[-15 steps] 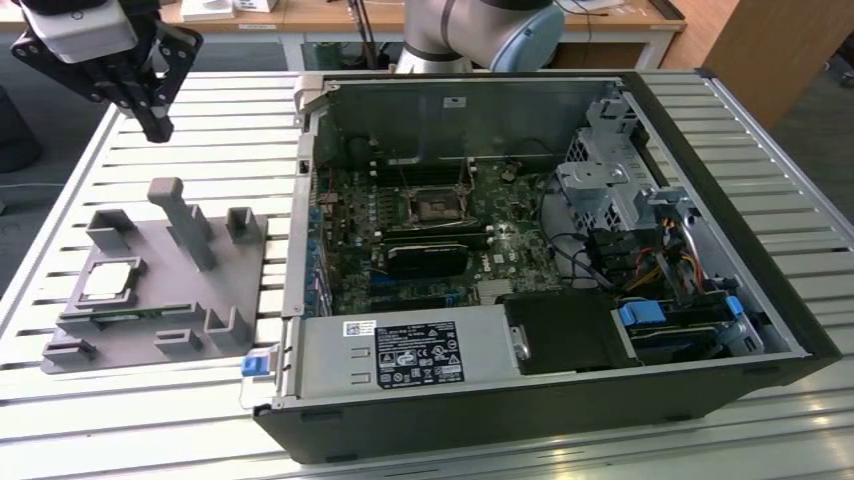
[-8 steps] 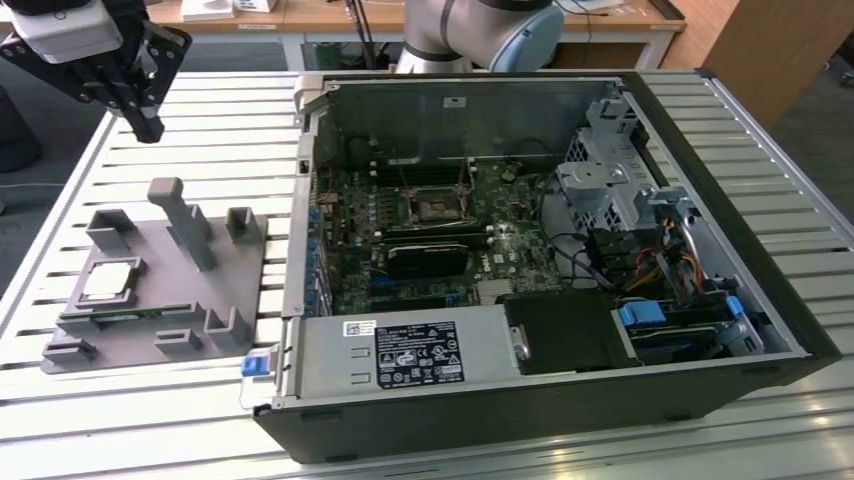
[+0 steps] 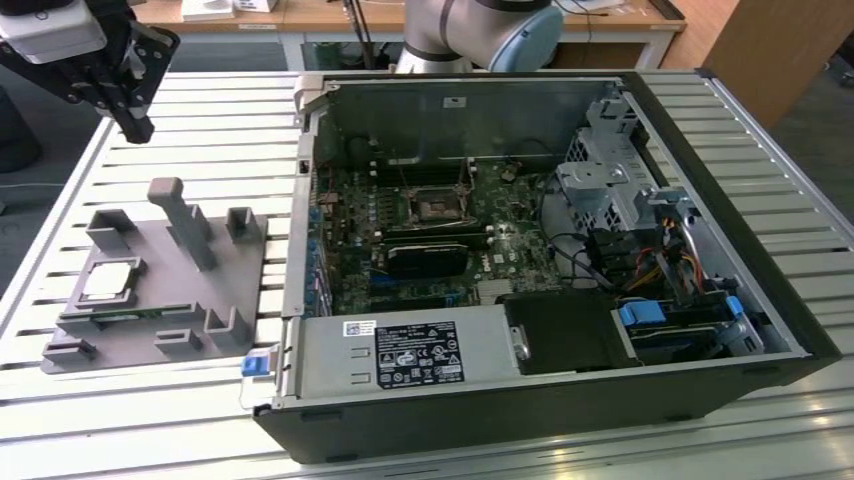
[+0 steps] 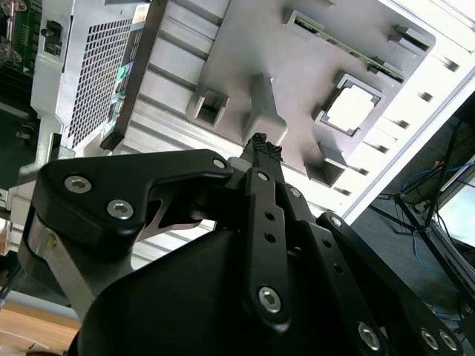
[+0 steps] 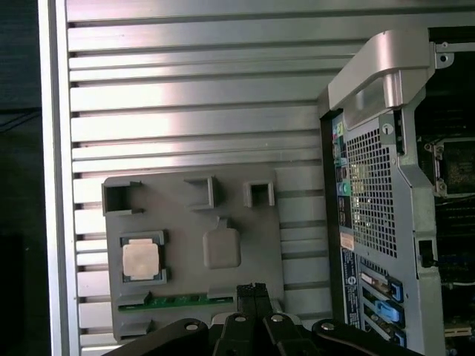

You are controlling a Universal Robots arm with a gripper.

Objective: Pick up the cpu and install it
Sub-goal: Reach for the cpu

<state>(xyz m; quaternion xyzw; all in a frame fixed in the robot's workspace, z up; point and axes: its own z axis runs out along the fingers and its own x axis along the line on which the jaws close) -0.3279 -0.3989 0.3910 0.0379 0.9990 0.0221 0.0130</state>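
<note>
A: What do we log around the work area?

B: An open computer case lies on the slatted table, and we can see the black socket on its board. To the exterior view's left of the case sits a grey fixture. It carries a tall post and a green memory stick along one edge.

A: And the cpu?

B: We note the cpu flat in a square pocket of the fixture, metal top up, just beside the memory stick. The gripper hangs above the table beyond the fixture, well apart from the cpu. Its fingers are pressed together on nothing. In the first wrist view the post lies closer to the fingertips than the cpu does.
</note>
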